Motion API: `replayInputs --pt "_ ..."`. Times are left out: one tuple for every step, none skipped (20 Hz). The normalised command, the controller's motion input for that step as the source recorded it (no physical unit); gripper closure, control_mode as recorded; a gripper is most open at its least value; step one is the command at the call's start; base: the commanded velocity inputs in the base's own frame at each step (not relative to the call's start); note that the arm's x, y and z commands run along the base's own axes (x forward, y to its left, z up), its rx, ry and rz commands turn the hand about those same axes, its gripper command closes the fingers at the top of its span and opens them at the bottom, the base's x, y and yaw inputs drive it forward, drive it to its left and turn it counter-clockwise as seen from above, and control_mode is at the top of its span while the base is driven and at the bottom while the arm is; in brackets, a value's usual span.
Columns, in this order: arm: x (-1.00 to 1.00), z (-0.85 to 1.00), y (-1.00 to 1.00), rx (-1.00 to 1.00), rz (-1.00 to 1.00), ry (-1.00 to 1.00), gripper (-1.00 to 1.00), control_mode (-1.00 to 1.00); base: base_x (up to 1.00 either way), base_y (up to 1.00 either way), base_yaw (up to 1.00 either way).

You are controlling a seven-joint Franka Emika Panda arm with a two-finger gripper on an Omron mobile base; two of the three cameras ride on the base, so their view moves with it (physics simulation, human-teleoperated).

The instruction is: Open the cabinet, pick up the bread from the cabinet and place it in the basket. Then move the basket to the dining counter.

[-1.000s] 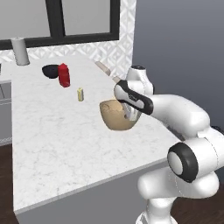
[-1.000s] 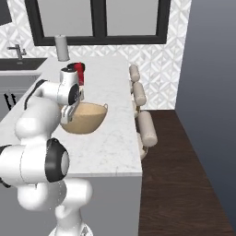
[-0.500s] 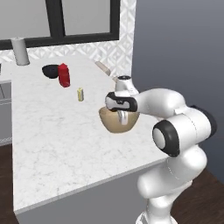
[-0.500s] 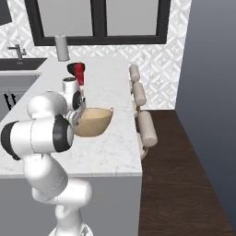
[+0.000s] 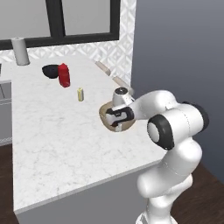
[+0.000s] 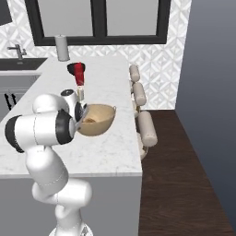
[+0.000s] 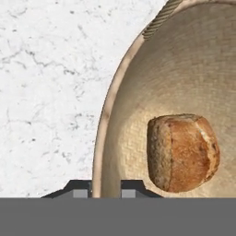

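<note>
Two dark fingertips of the gripper (image 7: 104,188) are clamped on the rim of the basket (image 7: 138,55), one on each side. The bread (image 7: 182,152) lies inside it. The basket (image 6: 97,119) sits over the dining counter (image 6: 115,152), near its right edge, with a red bottle (image 6: 79,73) farther back.

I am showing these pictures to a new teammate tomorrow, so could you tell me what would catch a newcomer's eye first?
First the tan basket on the white marble dining counter, with the gripper shut on its rim. In the hand view the golden-brown bread lies inside the basket. Farther back on the counter stands a red bottle beside a dark bowl.
</note>
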Motion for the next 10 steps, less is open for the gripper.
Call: replayInputs --pt "0.74 -0.16 0.00 0.00 -0.10 0.00 1.00 -1.00 0.00 0.00 0.00" --pt "0.69 -0.11 0.00 0.00 -0.09 0.00 1.00 -1.00 0.00 0.00 0.00" --pt "0.68 -0.03 0.00 0.00 -0.08 0.01 1.00 -1.00 0.00 0.00 0.00" --pt "0.54 -0.06 0.00 0.00 -0.07 0.02 1.00 -1.00 0.00 0.00 0.00" --pt "0.54 -0.21 0.00 0.00 -0.08 0.07 1.00 -1.00 0.00 0.00 0.00" --pt "0.59 -0.35 0.00 0.00 -0.07 0.08 1.00 -1.00 0.00 0.00 0.00" --pt "0.54 -0.44 0.00 0.00 -0.07 0.07 -1.00 -1.00 0.00 0.00 0.00" --pt "0.38 -0.51 0.00 0.00 -0.07 0.09 -1.00 -1.00 0.00 0.00 0.00" --pt "0.22 -0.55 0.00 0.00 -0.07 0.11 -1.00 -1.00 0.00 0.00 0.00" --pt "0.19 -0.47 0.00 0.00 -0.07 0.12 -1.00 -1.00 0.00 0.00 0.00"
